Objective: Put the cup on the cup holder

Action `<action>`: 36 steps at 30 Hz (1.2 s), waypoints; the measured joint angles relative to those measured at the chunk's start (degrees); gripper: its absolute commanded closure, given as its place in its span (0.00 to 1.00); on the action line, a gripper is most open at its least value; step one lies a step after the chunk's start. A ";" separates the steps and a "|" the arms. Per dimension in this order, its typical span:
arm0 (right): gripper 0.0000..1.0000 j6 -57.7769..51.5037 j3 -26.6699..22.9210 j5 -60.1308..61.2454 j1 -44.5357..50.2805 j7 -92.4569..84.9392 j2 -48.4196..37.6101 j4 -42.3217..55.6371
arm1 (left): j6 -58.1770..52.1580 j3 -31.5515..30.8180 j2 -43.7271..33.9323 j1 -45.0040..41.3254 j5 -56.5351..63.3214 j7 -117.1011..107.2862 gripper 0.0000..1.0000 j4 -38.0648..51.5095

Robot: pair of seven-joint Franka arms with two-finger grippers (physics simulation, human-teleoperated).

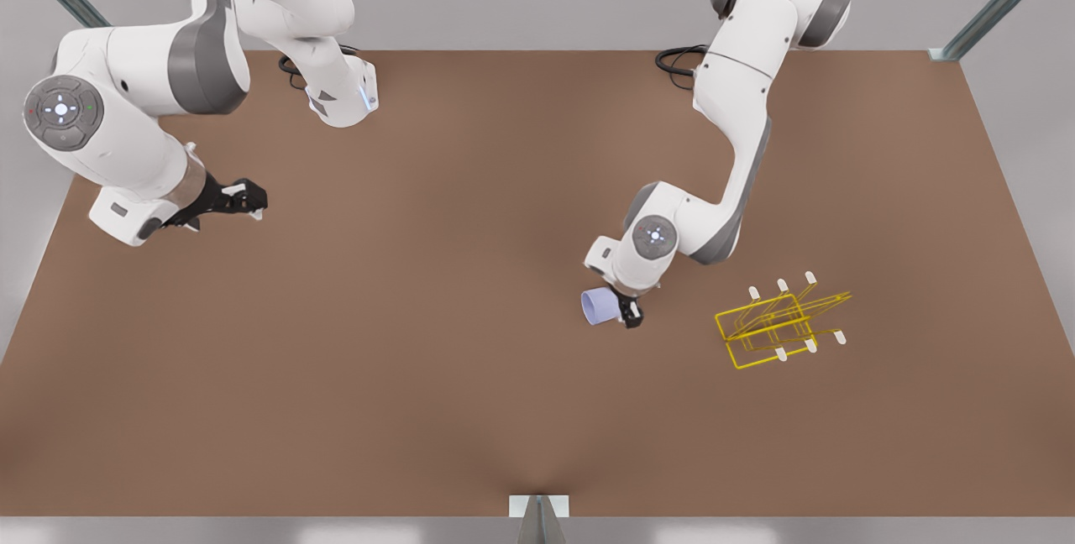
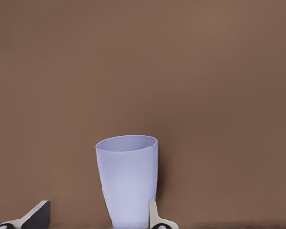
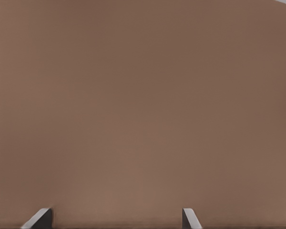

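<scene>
Centre-right in the front view, the left gripper [image 1: 628, 314] appears to straddle the cup [image 1: 597, 306], its fingers seemingly not yet clamped. A square grip should precede lifting toward the cup holder [image 1: 781, 324] nearby. The right gripper [image 1: 252, 198] waits open, upper left.

no readable text, labels, brands or numbers anywhere, on arms, table or objects

A plain brown table [image 1: 470, 376] carries everything; its matte top runs back to a grey wall; the yellow wire cup holder [image 1: 777, 327] stands directly on it toward the front view's right, its white-capped prongs slanting upward; two white arm bases sit along the far edge, black cables [image 1: 676, 64] coiled beside them.
</scene>
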 measured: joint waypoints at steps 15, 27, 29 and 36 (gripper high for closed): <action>0.00 1.90 -0.40 -0.25 -1.27 6.41 0.94 2.45 | 1.37 0.62 2.06 0.00 -5.94 -6.09 0.02 -0.02; 0.00 2.07 -0.32 -0.49 -0.84 8.80 0.93 2.45 | 2.25 0.55 4.10 -0.05 -6.63 -9.39 0.01 -0.25; 0.00 2.07 -0.27 -0.45 -0.75 9.08 0.93 2.45 | 2.30 0.44 4.56 -0.09 -6.64 -9.75 0.01 -0.28; 0.00 2.08 -0.15 -0.46 -0.71 9.86 0.93 2.45 | 2.76 0.28 6.84 -0.09 -6.95 -10.75 0.01 -0.21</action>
